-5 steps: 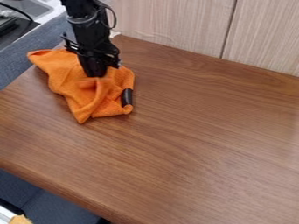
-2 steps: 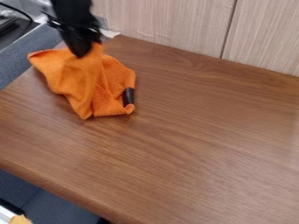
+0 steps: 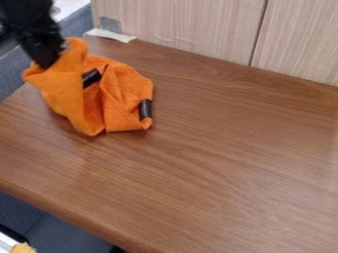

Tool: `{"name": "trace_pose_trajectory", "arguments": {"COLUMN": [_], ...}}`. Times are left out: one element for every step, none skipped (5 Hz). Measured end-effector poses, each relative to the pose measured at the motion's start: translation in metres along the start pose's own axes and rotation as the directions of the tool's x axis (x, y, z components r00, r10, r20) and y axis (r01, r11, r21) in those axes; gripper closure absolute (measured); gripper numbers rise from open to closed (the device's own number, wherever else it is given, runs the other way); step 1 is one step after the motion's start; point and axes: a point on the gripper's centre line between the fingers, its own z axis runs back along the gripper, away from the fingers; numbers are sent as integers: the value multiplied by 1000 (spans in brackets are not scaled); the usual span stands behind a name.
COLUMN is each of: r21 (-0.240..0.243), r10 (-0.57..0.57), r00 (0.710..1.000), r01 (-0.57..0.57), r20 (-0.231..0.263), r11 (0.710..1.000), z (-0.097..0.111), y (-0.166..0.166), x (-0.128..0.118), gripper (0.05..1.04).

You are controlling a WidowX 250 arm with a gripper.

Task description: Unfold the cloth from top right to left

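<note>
**Black two-finger gripper [image 3: 47, 64] clenched on orange fabric cloth [image 3: 63, 96]**

A raised fold is grasped; the rest is bunched on the upper left of the brown wood-grain desk [image 3: 224, 148]. Two black bands [image 3: 145, 109] are seen on the cloth.

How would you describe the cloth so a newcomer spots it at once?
From the wooden table, go to its upper-left corner in view. There the black gripper holds up part of the cloth, a crumpled orange heap. Its bright colour and two black bands set it apart from the flat white strip behind.
</note>
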Motion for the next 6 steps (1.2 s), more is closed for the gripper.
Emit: {"name": "trace_pose_trajectory", "arguments": {"r21": [6, 18, 53, 89, 64, 57], "r10": [22, 33, 65, 96, 87, 87], "r00": [999, 997, 992, 982, 980, 981], "r01": [-22, -32, -60, -82, -76, -78], "r20": [-34, -65, -106, -162, -178, -173], "r11": [1000, 999, 997, 993, 995, 995], "z": [-1, -9, -21, -36, -49, -50], "y": [20, 37, 56, 68, 61, 59], "x": [-31, -58, -79, -99, -109, -107], "gripper": [1021, 1021, 1021, 1022, 1001, 843]}}
